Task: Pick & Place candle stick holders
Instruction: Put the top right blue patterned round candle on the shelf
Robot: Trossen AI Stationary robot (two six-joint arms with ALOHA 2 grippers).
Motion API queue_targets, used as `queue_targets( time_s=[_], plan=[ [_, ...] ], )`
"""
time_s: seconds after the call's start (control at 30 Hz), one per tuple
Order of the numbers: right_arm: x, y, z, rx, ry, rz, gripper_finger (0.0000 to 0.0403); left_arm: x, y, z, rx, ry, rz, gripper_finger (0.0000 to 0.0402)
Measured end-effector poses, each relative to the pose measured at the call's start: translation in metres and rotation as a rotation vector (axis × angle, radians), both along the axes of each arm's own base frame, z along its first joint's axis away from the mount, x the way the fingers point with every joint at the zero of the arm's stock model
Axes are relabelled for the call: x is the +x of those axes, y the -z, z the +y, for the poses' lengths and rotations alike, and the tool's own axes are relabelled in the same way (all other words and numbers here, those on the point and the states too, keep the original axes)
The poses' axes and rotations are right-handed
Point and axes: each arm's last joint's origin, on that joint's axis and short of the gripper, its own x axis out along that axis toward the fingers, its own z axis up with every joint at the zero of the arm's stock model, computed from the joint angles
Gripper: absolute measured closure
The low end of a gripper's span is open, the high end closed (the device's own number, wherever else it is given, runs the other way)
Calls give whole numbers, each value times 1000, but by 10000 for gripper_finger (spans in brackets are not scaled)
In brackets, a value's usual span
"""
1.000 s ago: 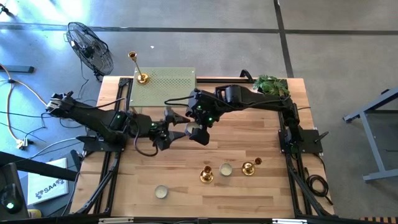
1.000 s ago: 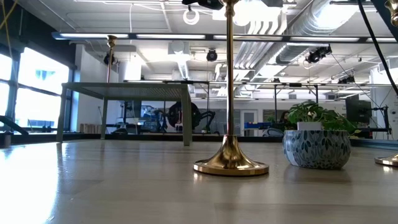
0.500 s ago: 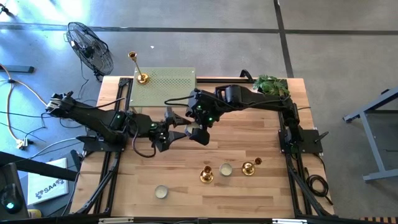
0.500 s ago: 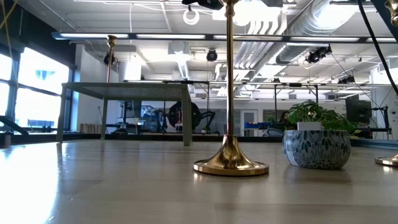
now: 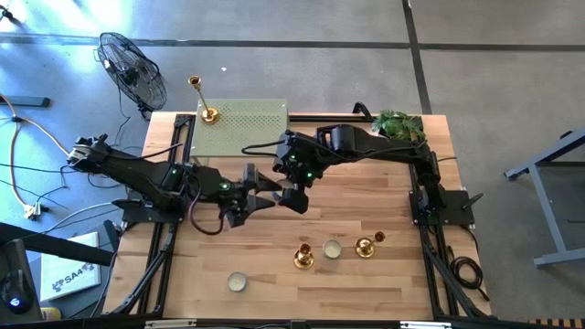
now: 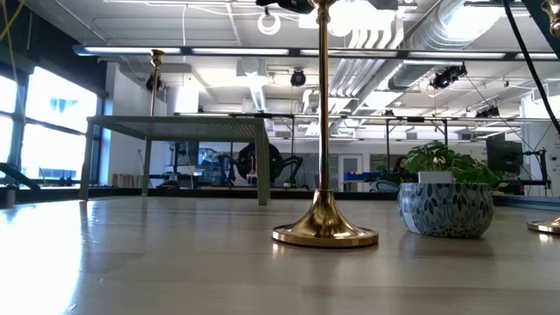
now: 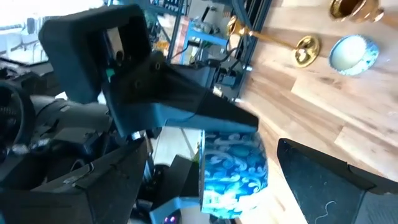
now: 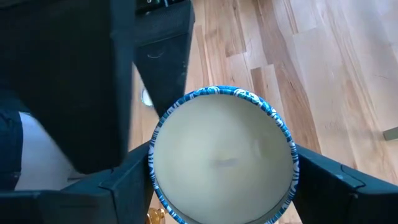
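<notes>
My right gripper (image 5: 294, 195) is over the table's middle, shut on a small blue-patterned candle cup (image 8: 224, 155) filled with white wax. Just to the cup's left, my left gripper (image 5: 265, 194) is open. In the left wrist view its fingers (image 7: 329, 180) flank the cup (image 7: 235, 171). One tall gold candle stick holder (image 5: 208, 113) stands on the green perforated stand (image 5: 247, 128) at the far left. Two more candle stick holders (image 5: 303, 258) (image 5: 366, 247) stand on their round bases near the front edge. My right gripper pinches the cup's round wall (image 8: 158, 168) between its two fingers (image 8: 127, 186), one on each side, slanting down from the table's right. The cup is lifted clear of the table, its open top toward the wrist camera. I cannot tell whether my left gripper touches the cup.
A white candle cup (image 5: 332, 249) stands between the two near holders, and another cup (image 5: 238, 282) sits at the front left. A potted plant (image 5: 400, 123) stands at the far right corner. Bare wood lies between the grippers and the near holders.
My left gripper has rolled at the wrist while staying in place beside the cup. My right gripper and the cup have kept still.
</notes>
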Motion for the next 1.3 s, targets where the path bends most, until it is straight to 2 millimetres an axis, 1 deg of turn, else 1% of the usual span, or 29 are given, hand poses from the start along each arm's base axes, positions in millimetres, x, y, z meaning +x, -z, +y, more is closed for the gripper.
queue_targets(
  time_s=[0.23, 0.7, 1.3],
  plan=[
    [0, 0, 1, 7, -3, 1, 105, 0, 0, 1, 9, -43, -3, 46],
    [0, 0, 1, 16, -1, 3, 105, 0, 0, 1, 5, -25, 0, 46],
    [0, 0, 1, 14, -3, 2, 105, 0, 0, 1, 10, -51, -3, 46]
  ],
)
